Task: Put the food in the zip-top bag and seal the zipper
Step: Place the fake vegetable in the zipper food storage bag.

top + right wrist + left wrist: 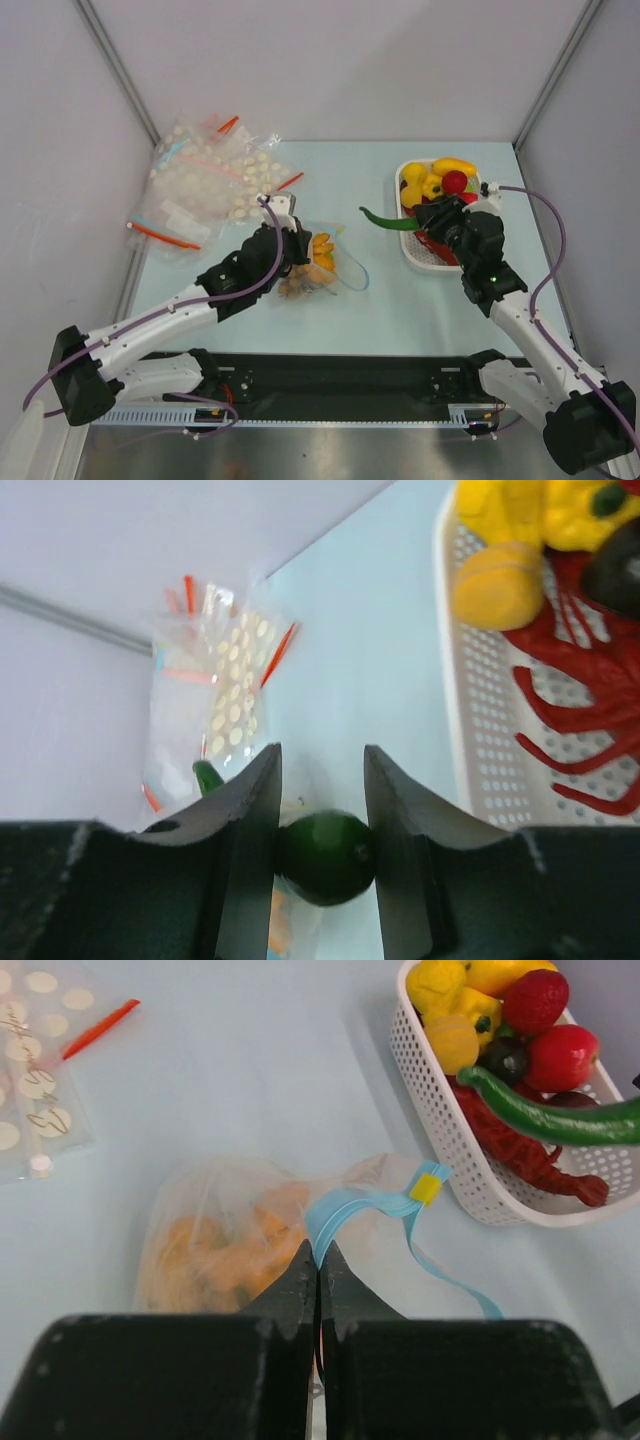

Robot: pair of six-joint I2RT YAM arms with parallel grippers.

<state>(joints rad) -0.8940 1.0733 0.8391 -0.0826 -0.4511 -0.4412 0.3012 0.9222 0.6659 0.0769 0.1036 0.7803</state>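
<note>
The zip-top bag [345, 272] lies at the table's middle with orange food [321, 248] inside. My left gripper [298, 240] is shut on its light blue zipper [345, 1210] at the mouth, fingertips pinched together [319, 1260]; a yellow slider [427, 1188] sits on the strip. My right gripper [425, 215] is shut on a long green pepper [385, 220] and holds it over the left edge of the white tray [408, 250]. The pepper sits between the right gripper's fingers [320, 755] as a green end [325, 858]. Yellow and red food [440, 180] fills the tray.
A heap of other clear bags with red strips [205, 185] lies at the back left. A red crayfish-like toy [530, 1155] lies in the tray [440, 1130] under the pepper [560, 1120]. Grey walls close the table on three sides.
</note>
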